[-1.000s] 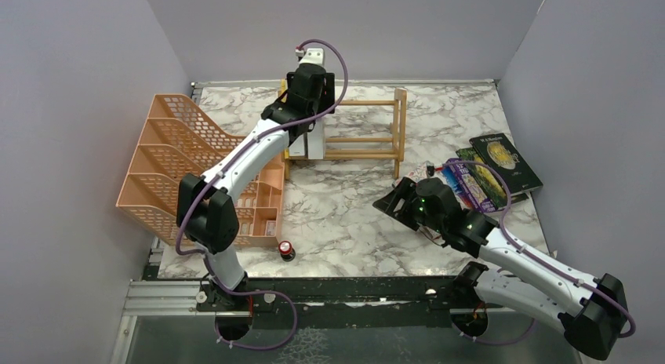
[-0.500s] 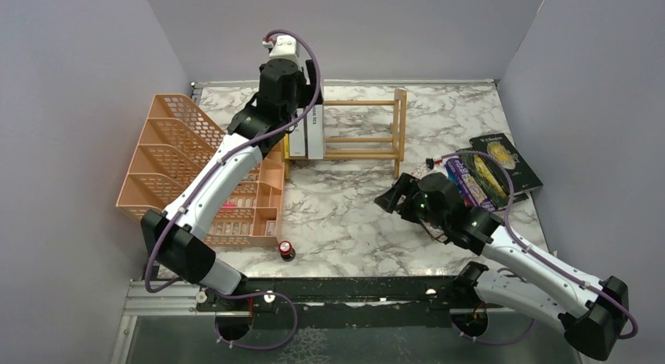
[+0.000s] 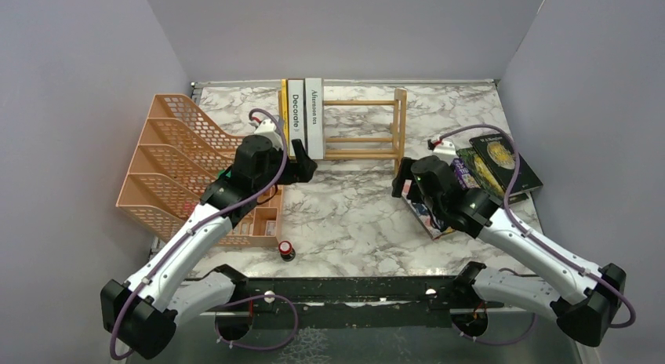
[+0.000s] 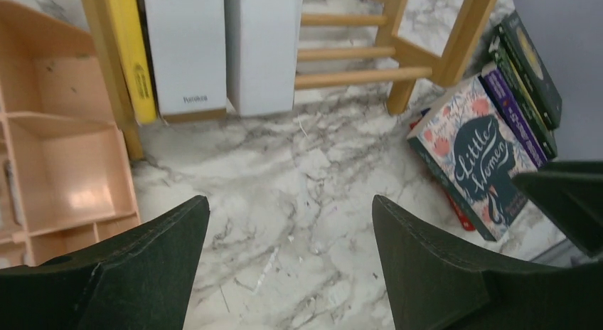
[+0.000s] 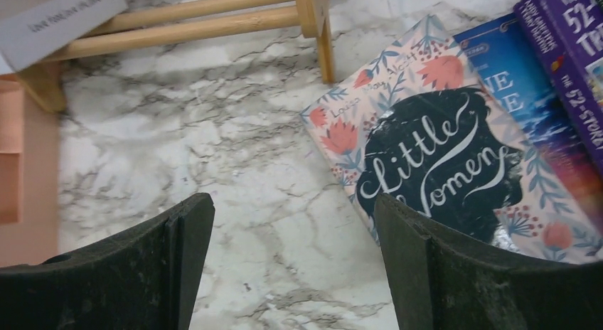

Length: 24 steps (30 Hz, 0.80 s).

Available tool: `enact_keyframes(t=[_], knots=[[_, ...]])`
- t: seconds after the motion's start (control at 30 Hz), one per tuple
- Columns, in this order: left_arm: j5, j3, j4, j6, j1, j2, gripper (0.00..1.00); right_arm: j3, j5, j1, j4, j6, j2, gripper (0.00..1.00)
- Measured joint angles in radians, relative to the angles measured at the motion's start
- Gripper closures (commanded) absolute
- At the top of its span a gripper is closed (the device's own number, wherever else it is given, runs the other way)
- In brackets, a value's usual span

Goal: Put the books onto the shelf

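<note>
A: What takes up most of the marble bench (image 3: 345,215)?

B: An orange mesh tray (image 3: 168,156), just left of the shelf (image 3: 399,129). The shelf is a light-wood rack near the back edge.

A: And the books?

B: Three stand upright at the shelf's left end, side by side: a thin yellow book (image 3: 283,105), then "Decorate" (image 3: 296,113), then "Afternoon tea" (image 3: 314,113). The rest lie overlapping on the bench right of the shelf. The floral book (image 5: 441,152) is nearest it, then a blue book (image 5: 526,81) and a purple book (image 5: 569,38), with a dark green book (image 3: 506,160) farthest.

A: The tools?

B: The left tool (image 4: 290,202) hangs in front of the shelf's left end, fingers spread, nothing between them. The right tool (image 5: 293,202) hangs in front of the shelf's right end, beside the floral book, also spread and empty.
</note>
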<state>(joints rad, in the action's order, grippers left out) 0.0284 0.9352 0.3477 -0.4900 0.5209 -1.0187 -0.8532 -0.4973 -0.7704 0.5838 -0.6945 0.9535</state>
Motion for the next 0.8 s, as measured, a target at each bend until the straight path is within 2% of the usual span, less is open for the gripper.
enact_keyframes(t=[0.13,0.33,0.5,0.8], knots=[[-0.072,-0.087,0.002,-0.032,0.0,0.037,0.08,-0.042,-0.051,0.0,0.034,0.09,0.084,0.12],[-0.083,-0.093,-0.009,-0.021,0.0,0.037,0.06,-0.069,-0.064,0.0,0.051,0.211,0.233,0.12],[-0.027,-0.093,-0.01,0.01,0.0,0.043,0.06,-0.14,-0.068,0.0,0.174,0.183,0.39,0.13],[0.048,-0.115,-0.025,0.02,0.0,0.118,0.05,-0.194,-0.122,-0.002,0.38,0.099,0.573,0.13]])
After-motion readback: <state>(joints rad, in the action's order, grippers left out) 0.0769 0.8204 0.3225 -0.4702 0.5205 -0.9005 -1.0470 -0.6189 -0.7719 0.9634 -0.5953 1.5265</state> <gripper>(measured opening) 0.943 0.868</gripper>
